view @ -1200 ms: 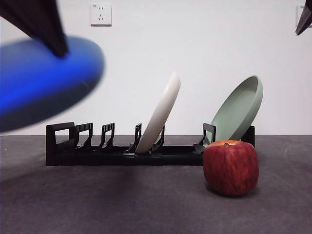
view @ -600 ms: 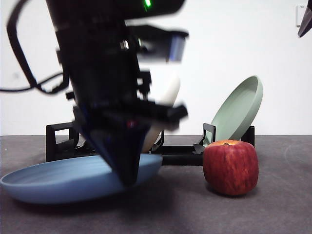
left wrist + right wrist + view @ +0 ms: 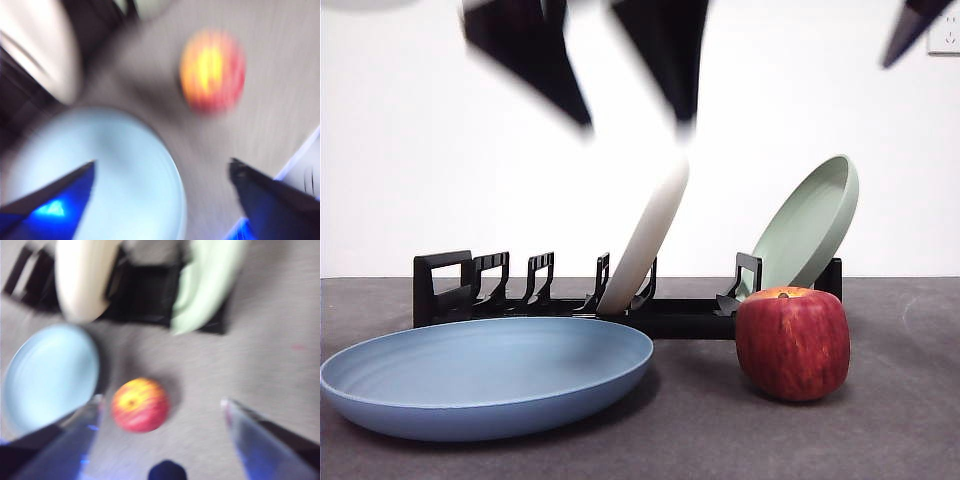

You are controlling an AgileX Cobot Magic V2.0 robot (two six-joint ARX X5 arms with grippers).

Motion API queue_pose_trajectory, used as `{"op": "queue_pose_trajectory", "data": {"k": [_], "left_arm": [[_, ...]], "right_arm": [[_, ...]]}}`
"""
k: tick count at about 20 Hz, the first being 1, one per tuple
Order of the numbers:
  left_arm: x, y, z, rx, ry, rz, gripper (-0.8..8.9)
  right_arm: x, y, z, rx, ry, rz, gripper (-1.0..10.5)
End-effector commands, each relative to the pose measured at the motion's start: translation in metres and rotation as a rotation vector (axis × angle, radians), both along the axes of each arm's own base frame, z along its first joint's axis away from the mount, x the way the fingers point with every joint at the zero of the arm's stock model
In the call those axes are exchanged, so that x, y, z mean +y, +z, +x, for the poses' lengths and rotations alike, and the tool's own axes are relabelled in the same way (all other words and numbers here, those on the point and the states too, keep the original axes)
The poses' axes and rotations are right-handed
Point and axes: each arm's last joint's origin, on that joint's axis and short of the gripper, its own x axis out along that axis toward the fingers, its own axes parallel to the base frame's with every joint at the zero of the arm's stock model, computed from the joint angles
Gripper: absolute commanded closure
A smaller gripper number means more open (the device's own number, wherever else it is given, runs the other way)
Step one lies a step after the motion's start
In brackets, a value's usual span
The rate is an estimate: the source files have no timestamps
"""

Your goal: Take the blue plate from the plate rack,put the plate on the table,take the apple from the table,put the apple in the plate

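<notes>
The blue plate [image 3: 485, 375] lies flat on the table [image 3: 700, 440] in front of the plate rack [image 3: 550, 305], left of the apple [image 3: 792, 343]. My left gripper [image 3: 635, 125] is open and empty, blurred, high above the plate's right rim. In the left wrist view its gripper [image 3: 162, 165] hangs over the plate [image 3: 115, 165], with the apple [image 3: 212, 70] beyond. My right gripper [image 3: 161, 400] is open and empty, high above the apple [image 3: 140, 405] and the plate [image 3: 50, 375]. In the front view it shows only as a dark tip [image 3: 910, 25].
A cream-white plate [image 3: 650, 230] leans in the rack's middle and a pale green plate [image 3: 810, 225] at its right end, just behind the apple. Several slots at the rack's left end hold nothing. Both wrist views are blurred.
The left gripper set the blue plate down on the table, let go of it and rose. The plate now lies still. The right gripper's tip has shifted a little at the top right.
</notes>
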Motion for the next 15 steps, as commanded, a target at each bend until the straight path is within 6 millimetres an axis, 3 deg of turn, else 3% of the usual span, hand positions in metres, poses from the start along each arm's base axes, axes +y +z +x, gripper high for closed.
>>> {"op": "queue_pose_trajectory", "data": {"k": [1,5,8,11,15], "left_arm": [[0.021,0.055,-0.007,-0.166,0.051,-0.064,3.5],[0.073,0.144,-0.025,-0.449,0.228,-0.12,3.5],[0.111,0.186,-0.04,-0.573,0.378,-0.125,3.5],[0.14,0.204,-0.052,-0.644,0.489,-0.115,3.5],[0.158,0.204,-0.063,-0.655,0.536,-0.074,3.5]], "right_arm": [[0.017,-0.003,0.003,0.013,0.085,-0.009,4.4],[0.052,-0.022,0.019,0.058,0.139,-0.127,4.3],[0.079,-0.041,0.034,0.103,0.168,-0.241,3.9],[0.101,-0.064,0.048,0.138,0.213,-0.274,3.5],[0.117,-0.096,0.06,0.218,0.242,-0.325,3.5]]}}
